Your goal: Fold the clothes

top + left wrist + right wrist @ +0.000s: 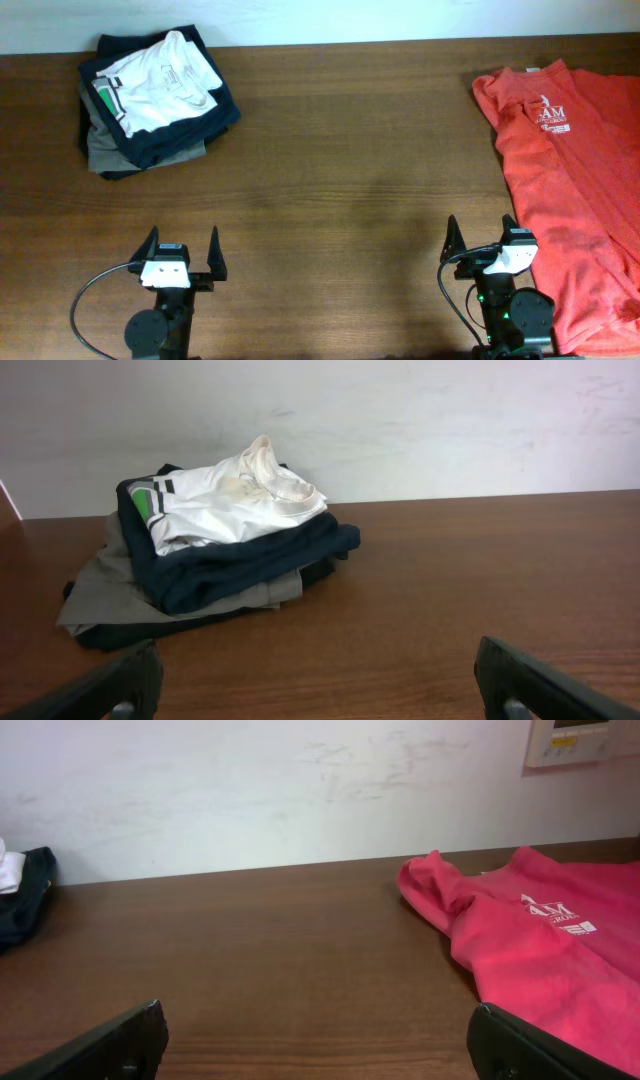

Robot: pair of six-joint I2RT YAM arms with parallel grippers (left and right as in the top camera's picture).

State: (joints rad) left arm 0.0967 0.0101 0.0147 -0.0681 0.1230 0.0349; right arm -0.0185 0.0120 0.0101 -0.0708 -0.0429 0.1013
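Observation:
The orange-red T-shirt [580,190] lies spread flat at the right end of the table, white lettering up, running off the right edge of the overhead view. It also shows in the right wrist view [530,950], rumpled at its far-left corner. My right gripper [482,238] is open and empty at the front edge, its right finger just beside the shirt's left edge. My left gripper [182,248] is open and empty at the front left, far from the shirt. Both show wide-open fingers in the left wrist view [320,680] and the right wrist view [315,1040].
A stack of folded white, navy and grey garments [155,98] sits at the back left, also in the left wrist view [215,550]. A white wall runs behind the brown wooden table [350,170]. A wall panel [575,740] hangs at the upper right.

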